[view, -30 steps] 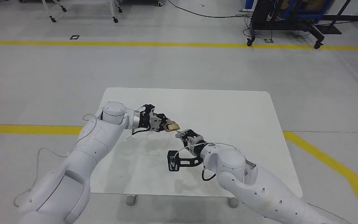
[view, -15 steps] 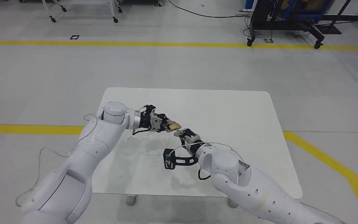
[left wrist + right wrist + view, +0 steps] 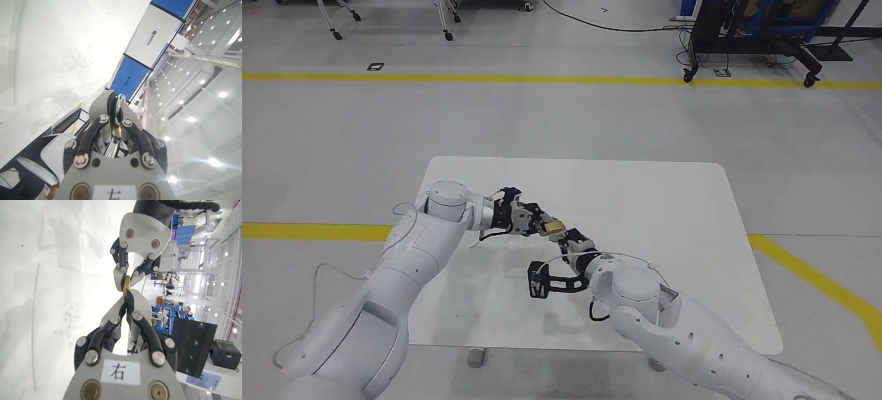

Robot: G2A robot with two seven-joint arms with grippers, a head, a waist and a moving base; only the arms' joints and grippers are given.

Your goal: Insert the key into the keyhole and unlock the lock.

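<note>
A brass padlock [image 3: 553, 226] hangs above the white table [image 3: 672, 200], with my left gripper [image 3: 536, 221] shut on it. In the left wrist view its silver shackle and brass body [image 3: 117, 131] sit between the fingers of that gripper [image 3: 118, 103]. My right gripper [image 3: 570, 240] meets the lock's free end, fingers shut. In the right wrist view its tips [image 3: 126, 295] press against the padlock [image 3: 126, 283], which the left gripper [image 3: 126, 280] holds just beyond. The key is mostly hidden between the right pads.
Both arms meet over the table's left-middle area. The right wrist's black camera block [image 3: 535, 280] hangs near the front edge. Yellow floor lines [image 3: 802, 260] and carts [image 3: 752, 40] lie beyond the table.
The right wrist has turned and its black camera block has swung leftward. The right gripper has crept slightly closer to the padlock. The left arm holds still.
</note>
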